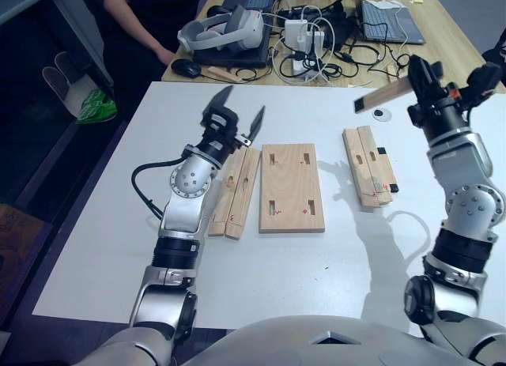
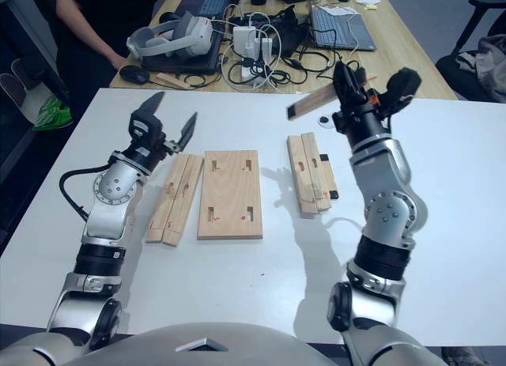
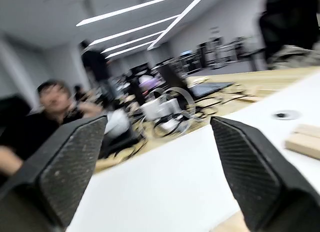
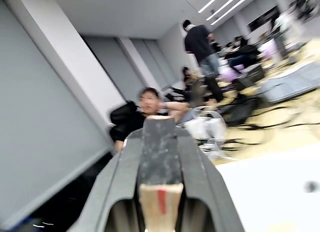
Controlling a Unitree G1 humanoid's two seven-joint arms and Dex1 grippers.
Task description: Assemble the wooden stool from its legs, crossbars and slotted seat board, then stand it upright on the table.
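Left gripper (image 1: 239,111): fingers spread wide with nothing between them, held up off the table (image 1: 118,247), arm stretched forward over the left pair of wooden pieces (image 1: 241,194). Right gripper (image 2: 348,88): closed on one end of a wooden bar (image 2: 312,103), forearm bent upright. The bar is in the air over the far side of the table, its free end pointing to the robot's left and dipping a little. Seat board (image 1: 291,188) lies flat in the middle, four slots up, all empty. Right pair of pieces (image 1: 370,176) lies flat near it, not touching. Judgement: assembly barely begun, no joint made, one bar picked up; all the fitting, and standing the stool upright, remain
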